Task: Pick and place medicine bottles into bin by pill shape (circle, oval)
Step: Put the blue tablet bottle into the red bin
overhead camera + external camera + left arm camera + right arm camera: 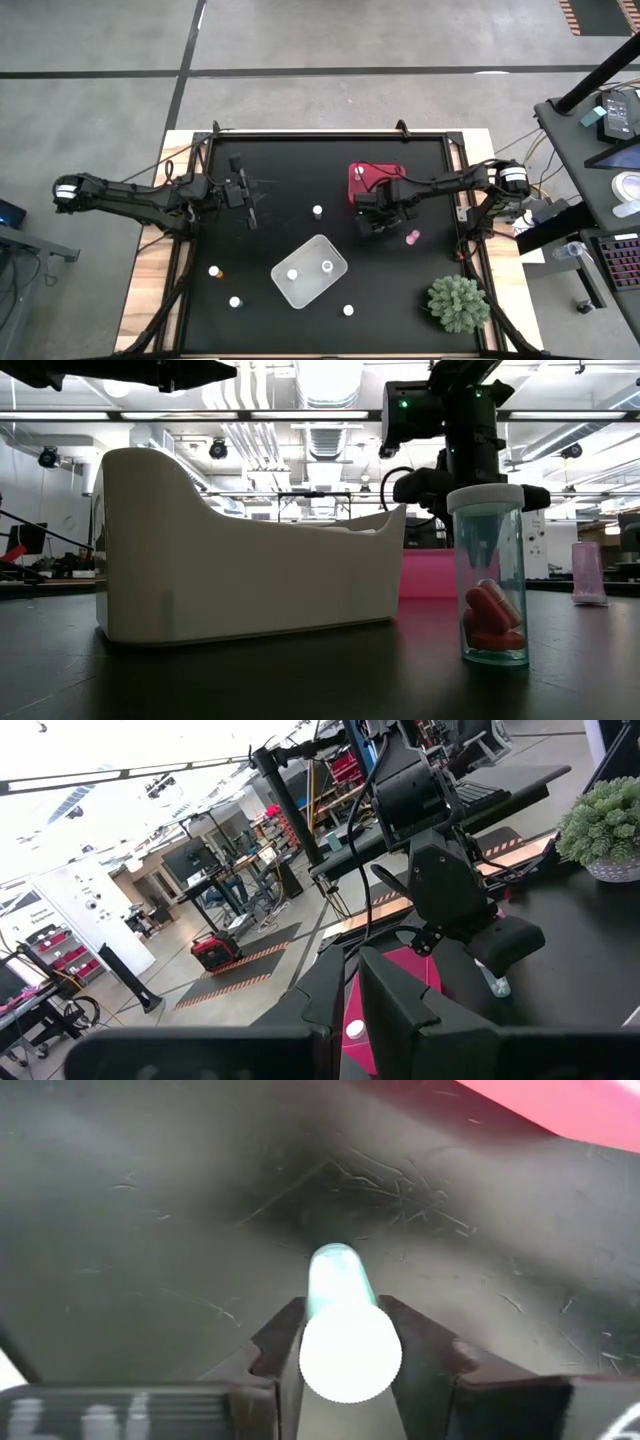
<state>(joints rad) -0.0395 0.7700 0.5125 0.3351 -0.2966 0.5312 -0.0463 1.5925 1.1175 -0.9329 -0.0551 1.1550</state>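
While the left end effector [250, 203] hovers closed and empty, the right end effector [345, 1342] clamps a teal medicine bottle [342, 1315] above the tabletop [290, 170], beside the pink bin [362, 178].

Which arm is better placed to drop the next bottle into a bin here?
Right. Its end effector is shut on a teal bottle, just beside the pink bin. The left end effector hangs farther off, holding nothing.

Robotics lab: workbenches [235, 880], ceiling ducts [250, 440].
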